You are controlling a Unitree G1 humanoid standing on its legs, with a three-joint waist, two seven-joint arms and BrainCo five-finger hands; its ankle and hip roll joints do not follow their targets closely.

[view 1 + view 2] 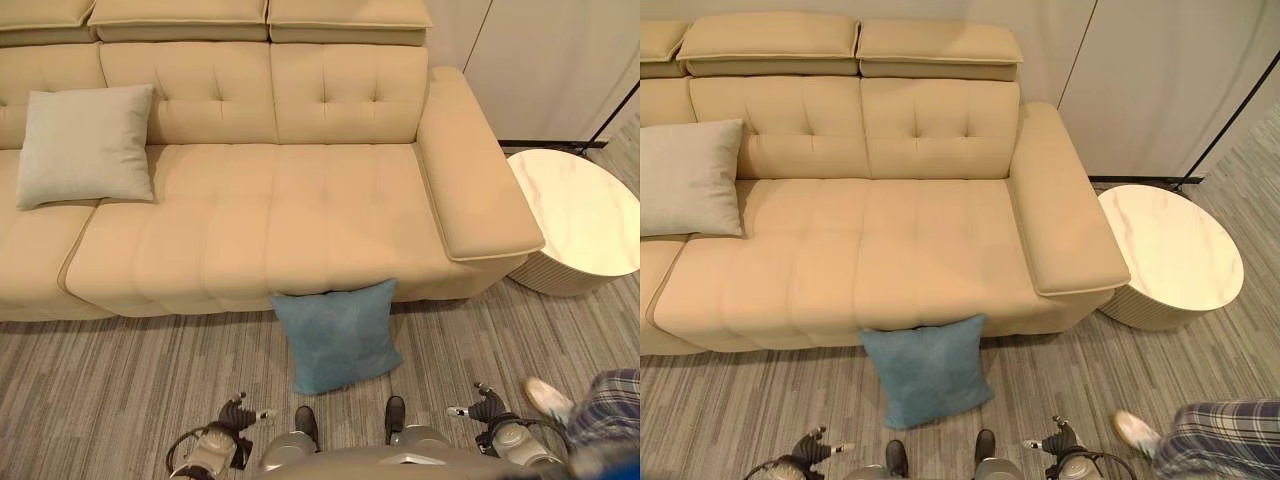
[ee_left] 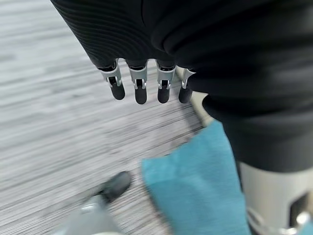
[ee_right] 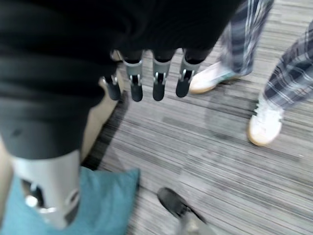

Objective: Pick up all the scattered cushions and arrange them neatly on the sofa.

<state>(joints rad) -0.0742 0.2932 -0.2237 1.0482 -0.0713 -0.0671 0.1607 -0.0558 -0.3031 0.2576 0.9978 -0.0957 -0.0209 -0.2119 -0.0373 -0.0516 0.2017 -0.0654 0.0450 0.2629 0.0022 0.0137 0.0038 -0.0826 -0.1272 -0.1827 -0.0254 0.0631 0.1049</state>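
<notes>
Left eye view: a beige tufted sofa (image 1: 280, 190) fills the upper two thirds of the frame. A pale grey cushion (image 1: 88, 143) leans against the backrest at upper left. A round white marble-top side table (image 1: 578, 210) stands at right, just beside the sofa armrest. A blue cushion (image 1: 338, 335) lies on the grey striped carpet (image 1: 120, 380) at lower centre, its top edge against the sofa base. The left hand (image 1: 238, 414) hangs at bottom left and the right hand (image 1: 486, 407) at bottom right, both apart from the blue cushion, which sits between them. A person's white shoe (image 1: 548, 398) and plaid trouser leg (image 1: 610, 400) occupy the lower right corner.

Right eye view: same layout; the side table sits at centre right.

Left wrist view: the fingers (image 2: 140, 90) extend straight, holding nothing; the blue cushion lies at lower right, apart from them.

Right wrist view: the fingers (image 3: 158, 85) extend straight, holding nothing. The blue cushion shows at lower left; two white shoes at upper right.
</notes>
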